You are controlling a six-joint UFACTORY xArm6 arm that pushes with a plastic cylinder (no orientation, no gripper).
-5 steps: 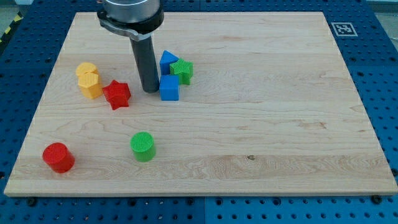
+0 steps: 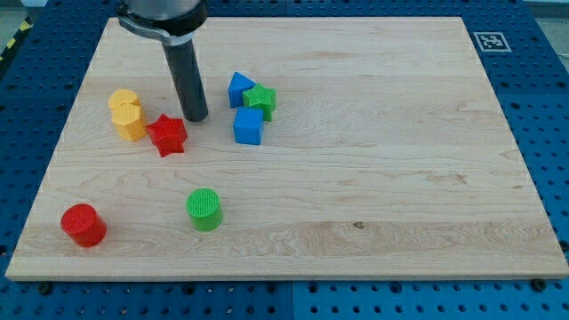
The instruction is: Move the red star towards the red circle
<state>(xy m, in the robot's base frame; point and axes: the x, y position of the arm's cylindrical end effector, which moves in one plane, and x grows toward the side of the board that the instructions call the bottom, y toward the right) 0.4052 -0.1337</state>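
Note:
The red star [image 2: 167,135] lies on the wooden board at the view's left, touching the yellow blocks on its left. The red circle [image 2: 84,224] stands near the board's bottom left corner, well below and left of the star. My tip [image 2: 196,117] rests on the board just up and to the right of the red star, a small gap away, with the blue cube to its right.
Two yellow blocks [image 2: 127,113] sit stacked together left of the star. A blue cube [image 2: 248,126], a blue triangular block [image 2: 238,89] and a green block [image 2: 261,100] cluster right of my tip. A green circle [image 2: 204,209] stands below the star. The board's left edge [image 2: 53,160] is nearby.
My tip has moved left and slightly up, away from the blue cube and closer to the red star. The blue cube has moved slightly right; no other block has visibly moved.

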